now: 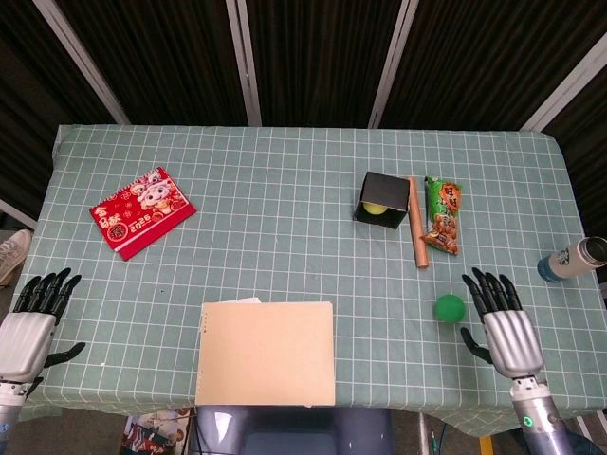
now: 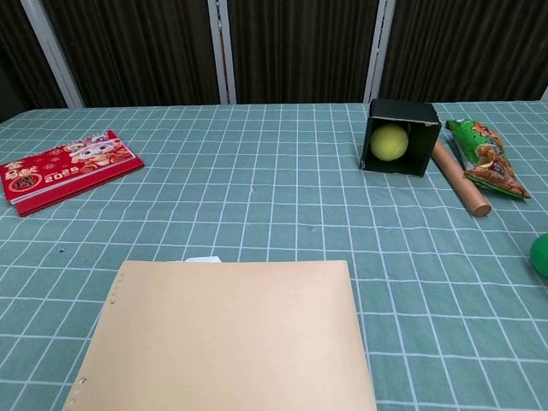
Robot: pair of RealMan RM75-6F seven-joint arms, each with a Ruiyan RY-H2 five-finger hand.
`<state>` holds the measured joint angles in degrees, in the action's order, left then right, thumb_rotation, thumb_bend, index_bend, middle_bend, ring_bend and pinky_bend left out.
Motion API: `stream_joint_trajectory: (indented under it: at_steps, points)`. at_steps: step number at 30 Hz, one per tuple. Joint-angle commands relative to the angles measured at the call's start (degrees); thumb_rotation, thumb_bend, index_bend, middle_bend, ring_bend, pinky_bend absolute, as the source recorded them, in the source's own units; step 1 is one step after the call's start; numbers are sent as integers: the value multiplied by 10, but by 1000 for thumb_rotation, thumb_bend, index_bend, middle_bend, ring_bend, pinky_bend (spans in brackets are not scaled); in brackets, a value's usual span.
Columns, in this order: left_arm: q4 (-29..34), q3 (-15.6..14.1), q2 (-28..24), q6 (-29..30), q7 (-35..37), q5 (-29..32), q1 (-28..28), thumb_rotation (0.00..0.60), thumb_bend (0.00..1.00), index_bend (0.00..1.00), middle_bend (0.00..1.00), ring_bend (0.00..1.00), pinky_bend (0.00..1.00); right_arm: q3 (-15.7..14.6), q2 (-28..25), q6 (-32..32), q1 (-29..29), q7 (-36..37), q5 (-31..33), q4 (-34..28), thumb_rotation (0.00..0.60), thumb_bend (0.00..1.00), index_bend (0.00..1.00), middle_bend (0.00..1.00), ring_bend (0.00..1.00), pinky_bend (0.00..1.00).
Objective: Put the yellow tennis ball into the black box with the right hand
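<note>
The yellow tennis ball (image 1: pixel 377 208) (image 2: pixel 389 142) lies inside the black box (image 1: pixel 383 187) (image 2: pixel 399 111), which rests on its side with its mouth facing the near edge. My right hand (image 1: pixel 502 324) hangs open at the near right edge of the table, far from the box, fingers spread and empty. At the near left corner my left hand (image 1: pixel 31 320) is open and empty too. Neither hand shows in the chest view.
A wooden rod (image 1: pixel 416 221) and a green snack bag (image 1: pixel 443 215) lie right of the box. A green ball (image 1: pixel 450 307) sits near my right hand. A tan notebook (image 1: pixel 266 353), a red booklet (image 1: pixel 141 211) and a bottle (image 1: pixel 573 258) are also on the table.
</note>
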<state>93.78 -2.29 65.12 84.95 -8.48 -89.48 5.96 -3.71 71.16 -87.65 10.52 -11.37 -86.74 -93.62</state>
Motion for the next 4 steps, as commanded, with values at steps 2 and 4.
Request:
stream_joint_trajectory:
  at_steps: [2, 4]
  points:
    - [1, -11, -7, 0, 14, -18, -2, 600, 66, 0, 0, 0, 0, -19, -22, -49, -49, -25, -19, 1, 600, 360, 0, 0, 0, 0]
    - [-2, -12, -7, 2, 13, -24, -2, 600, 66, 0, 0, 0, 0, -18, -23, -56, -52, -27, -29, 4, 600, 359, 0, 0, 0, 0]
